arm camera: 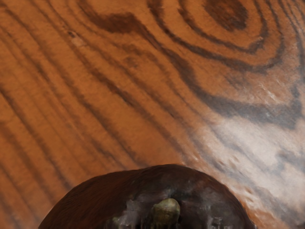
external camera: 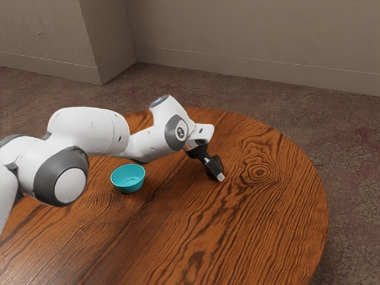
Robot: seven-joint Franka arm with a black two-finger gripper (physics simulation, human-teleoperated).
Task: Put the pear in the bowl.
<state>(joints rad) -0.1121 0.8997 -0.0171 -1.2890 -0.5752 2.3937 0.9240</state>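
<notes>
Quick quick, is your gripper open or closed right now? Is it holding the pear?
Gripper: it's down at the dark pear, but I can't tell if it's open or closed on it.

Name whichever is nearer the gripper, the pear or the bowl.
The dark pear, right at the gripper; the turquoise bowl stands well apart.

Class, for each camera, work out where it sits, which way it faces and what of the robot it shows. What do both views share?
Exterior view: beside the arm, looking down across the round table and bowl; arm and gripper show.
Wrist view: on the arm's hand, facing the tabletop, with the dark pear at its lower edge.
Shared: pear, tabletop and its ringed grain knot.
</notes>
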